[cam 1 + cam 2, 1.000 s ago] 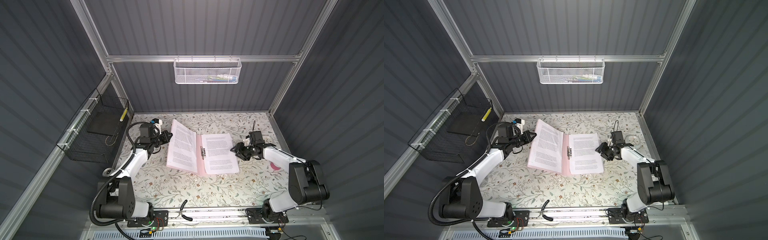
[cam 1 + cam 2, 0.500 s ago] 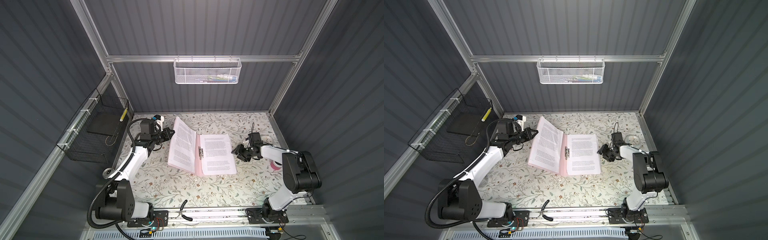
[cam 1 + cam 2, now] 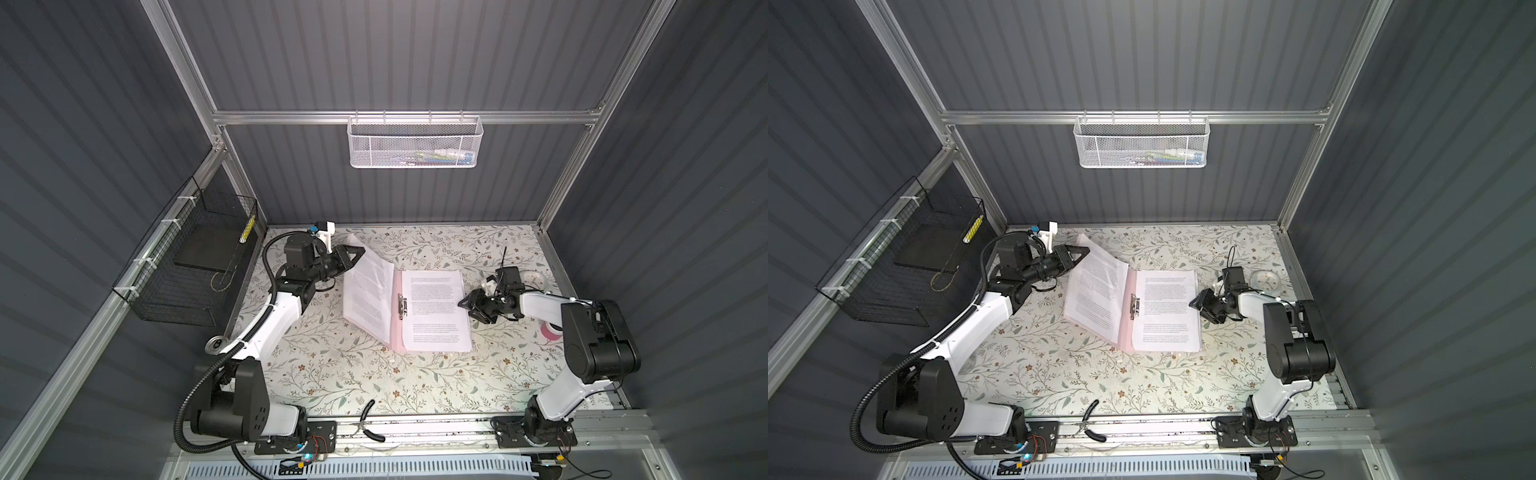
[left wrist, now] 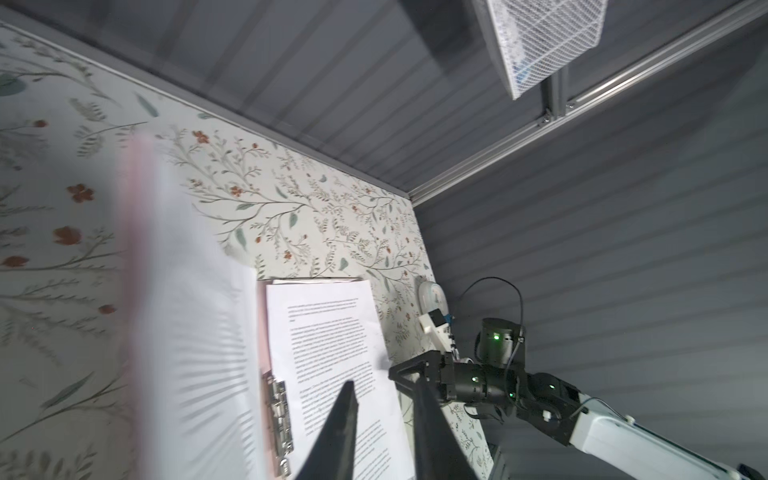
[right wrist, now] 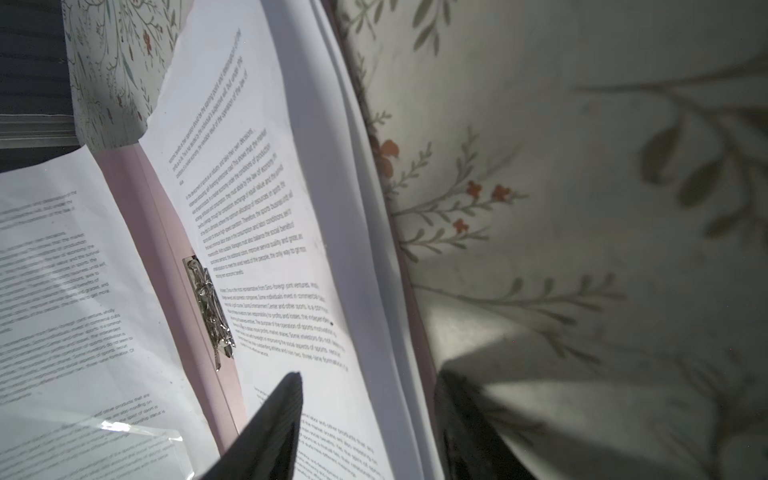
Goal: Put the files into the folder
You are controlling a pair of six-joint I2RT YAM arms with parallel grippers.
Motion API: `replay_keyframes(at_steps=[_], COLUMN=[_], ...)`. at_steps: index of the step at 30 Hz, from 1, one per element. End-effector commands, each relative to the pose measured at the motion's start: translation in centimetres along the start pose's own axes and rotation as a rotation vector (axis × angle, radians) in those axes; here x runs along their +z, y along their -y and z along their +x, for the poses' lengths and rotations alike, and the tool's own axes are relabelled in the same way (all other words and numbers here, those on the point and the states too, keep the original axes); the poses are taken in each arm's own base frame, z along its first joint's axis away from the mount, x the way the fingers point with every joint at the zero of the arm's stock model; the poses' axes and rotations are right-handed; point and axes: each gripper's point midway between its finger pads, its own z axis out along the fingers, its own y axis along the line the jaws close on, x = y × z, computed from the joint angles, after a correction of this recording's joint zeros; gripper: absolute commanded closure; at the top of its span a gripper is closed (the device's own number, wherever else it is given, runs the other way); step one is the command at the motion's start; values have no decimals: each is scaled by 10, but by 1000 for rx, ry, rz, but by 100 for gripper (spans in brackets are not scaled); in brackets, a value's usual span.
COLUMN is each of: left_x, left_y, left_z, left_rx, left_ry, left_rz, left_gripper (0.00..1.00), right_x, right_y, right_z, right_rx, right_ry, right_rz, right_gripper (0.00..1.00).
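**Drop risk**

The left gripper [image 3: 360, 250], slightly parted, empty, is beside the open folder [image 3: 397, 332] on the tabletop [image 3: 353, 374]; its raised side, unsupported, could drop and spill files [image 3: 436, 307]. The right gripper [image 3: 462, 304], half open, holds nothing.

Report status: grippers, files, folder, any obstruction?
Left gripper open beside folder, left cover raised. Right gripper open at files, right edge. Sheets lie inside, folder not yet closed. Nothing on the pages.

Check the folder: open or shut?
Open. The folder has one cover tilted up, the other flat under sheets, with the clip exposed between.
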Motion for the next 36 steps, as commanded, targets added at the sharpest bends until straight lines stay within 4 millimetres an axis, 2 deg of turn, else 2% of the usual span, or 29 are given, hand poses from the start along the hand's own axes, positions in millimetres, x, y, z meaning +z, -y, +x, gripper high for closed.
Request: replay_keyframes(at_steps=[1, 4, 6, 9, 11, 15, 17, 20, 23, 29, 32, 36], left_x=[14, 37, 47, 41, 26, -14, -39, -74, -88, -84, -90, -96], left_y=[32, 43, 48, 39, 8, -43, -76, -131, -173, -215, -227, -236], left_z=[2, 21, 29, 28, 25, 18, 15, 12, 21, 45, 50, 49], left_rx=[-16, -17, -25, 5, 83, 210, 212, 112, 46, 28, -8, -48], left_ry=[-7, -64, -82, -57, -26, 15, 19, 32, 23, -66, -72, -46], left_rz=[127, 166, 208, 140, -103, -436, -600, -755, -823, -855, -827, -769], left_gripper=[70, 69, 74, 77, 71, 42, 34, 29, 25, 15, 9, 5], right_x=[15, 19, 20, 20, 20, 15, 12, 10, 11, 13, 15, 18], right_y=[21, 21, 21, 21, 24, 29, 31, 33, 34, 33, 32, 32], right_z=[24, 26, 27, 27, 27, 25, 25, 26, 28, 30, 29, 29], right_rx=[54, 66, 69, 73, 79, 61, 48, 42, 41, 46, 47, 53], right_ry=[-84, -88, -94, -86, -85, -65, -61, -59, -67, -82, -83, -91], right_rz=[38, 16, 12, 12, 24, 65, 88, 100, 101, 89, 80, 78], right_gripper=[46, 46, 46, 46, 46, 46, 46, 46, 46, 45, 45, 45])
